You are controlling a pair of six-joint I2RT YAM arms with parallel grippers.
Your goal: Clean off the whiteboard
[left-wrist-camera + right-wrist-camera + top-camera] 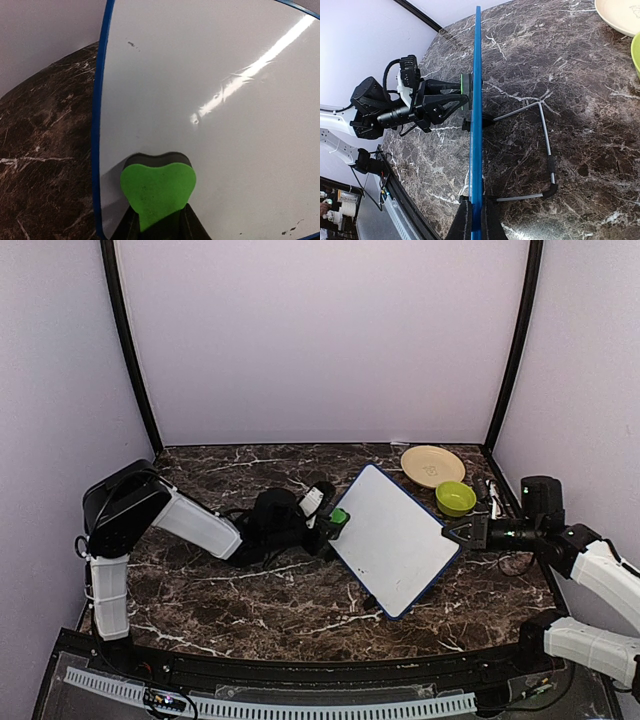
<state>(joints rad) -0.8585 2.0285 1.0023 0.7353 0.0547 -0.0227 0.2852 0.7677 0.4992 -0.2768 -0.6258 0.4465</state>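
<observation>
Here we are at the middle of the tabletop (250,590), a little toward its right edge, where the whiteboard (392,540) sits tilted, its white face turned up and toward the left arm, one corner pointing at the back edge and another at the front edge. The left gripper (330,518) reaches in from the left with its fingers closed narrowly on the green eraser (339,516). From the left wrist, that eraser (157,192) lies flat on the white surface, just inside the blue frame at the board's left edge. Over on the other side, the right gripper (458,533) is clamped on the board's right corner. The right wrist camera sees the board edge-on, and the two fingers pinch the thin blue frame (477,100) between them at the bottom of that view. Behind the board a bent wire stand (545,145) with black tips juts out over the marble; whether it bears on the tabletop I cannot tell. As for writing, there are only small dark specks on the board: a few near its top-left in the left wrist view (131,44), and a few more at the lower right (292,230), too small to read as letters. At the back right corner of the tabletop lies a tan plate (432,465), and just in front of it sits a green bowl (455,498), close to the board's right corner.
</observation>
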